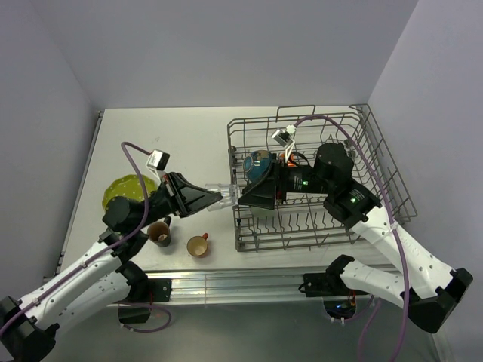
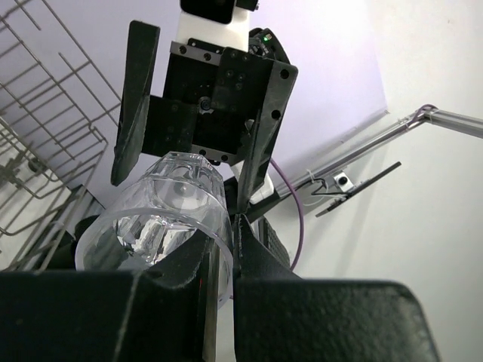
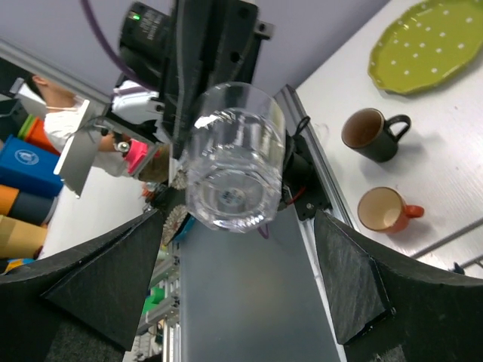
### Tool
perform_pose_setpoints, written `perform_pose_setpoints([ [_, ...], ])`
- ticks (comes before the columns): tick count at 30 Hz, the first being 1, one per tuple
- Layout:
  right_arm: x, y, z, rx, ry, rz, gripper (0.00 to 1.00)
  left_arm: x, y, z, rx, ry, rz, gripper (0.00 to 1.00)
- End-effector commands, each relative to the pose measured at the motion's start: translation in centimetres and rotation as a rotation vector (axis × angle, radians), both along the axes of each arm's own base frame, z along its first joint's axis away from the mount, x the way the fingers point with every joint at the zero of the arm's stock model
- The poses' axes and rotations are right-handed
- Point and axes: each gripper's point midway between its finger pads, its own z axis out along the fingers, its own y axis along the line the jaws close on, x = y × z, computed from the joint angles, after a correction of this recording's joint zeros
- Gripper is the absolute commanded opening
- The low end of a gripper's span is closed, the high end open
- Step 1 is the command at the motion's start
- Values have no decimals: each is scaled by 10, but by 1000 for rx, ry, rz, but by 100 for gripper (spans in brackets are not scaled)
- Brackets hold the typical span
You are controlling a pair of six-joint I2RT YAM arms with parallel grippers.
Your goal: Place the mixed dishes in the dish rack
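Observation:
My left gripper is shut on the rim wall of the clear glass, which lies sideways in the air just left of the dish rack. In the left wrist view one finger is inside the glass and one outside. My right gripper faces the glass from above the rack and is open; its fingers spread wide of the glass base, not touching. A blue bowl sits in the rack. On the table are the yellow-green plate, dark brown mug and orange cup.
The rack's wire wall stands close to the glass on the left of the left wrist view. The right arm's forearm reaches over the rack's right end. The plate, mug and orange cup lie left of the rack, the mug and cup near the table's front edge.

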Motion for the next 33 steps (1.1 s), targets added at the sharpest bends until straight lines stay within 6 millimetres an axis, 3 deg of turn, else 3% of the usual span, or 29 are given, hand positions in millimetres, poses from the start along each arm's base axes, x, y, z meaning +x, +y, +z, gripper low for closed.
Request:
perform_pose_setpoints([
  [1, -8, -2, 29, 105, -69, 34, 88, -13, 6, 19, -81, -66, -39, 0],
  [20, 2, 19, 21, 125, -13, 31, 79, -9, 0, 14, -102, -56, -63, 0],
  [29, 4, 27, 13, 93, 3, 25, 66, -8, -1, 15, -99, -62, -56, 0],
  [32, 4, 29, 10, 85, 10, 24, 57, -8, -1, 15, -98, -61, -56, 0],
  [33, 5, 29, 12, 84, 7, 23, 47, -8, -1, 14, -95, -59, -57, 0],
])
